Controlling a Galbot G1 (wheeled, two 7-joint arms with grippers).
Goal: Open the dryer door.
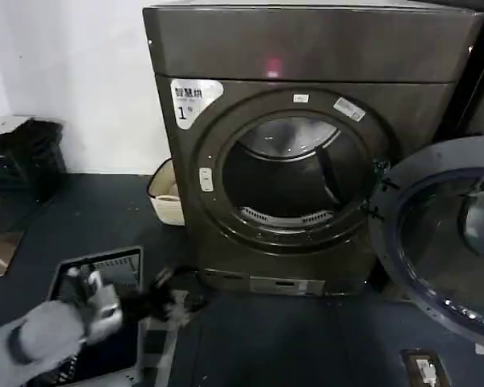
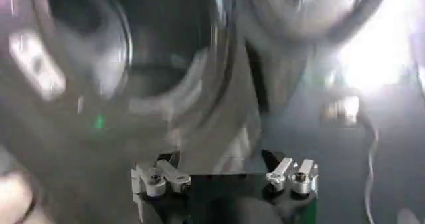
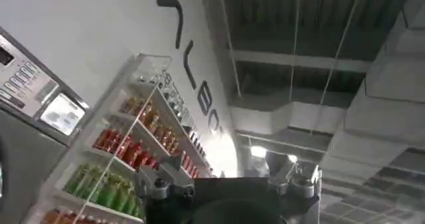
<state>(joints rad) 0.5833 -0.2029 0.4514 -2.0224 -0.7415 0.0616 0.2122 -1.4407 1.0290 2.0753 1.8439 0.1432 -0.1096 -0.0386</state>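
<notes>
one step looks finished: the dryer door (image 1: 448,242) hangs swung wide on the right of the dryer (image 1: 306,145), leaving the drum mouth bare. the left gripper (image 1: 173,302) sits low by the floor at the machine's left foot, well apart from the door; in its wrist view its jaws stand spread and hold nothing. the right gripper (image 3: 229,185) points up at a ceiling and drinks shelves (image 3: 126,159); its jaws are spread. next calls for little beyond pulling the left arm clear.
</notes>
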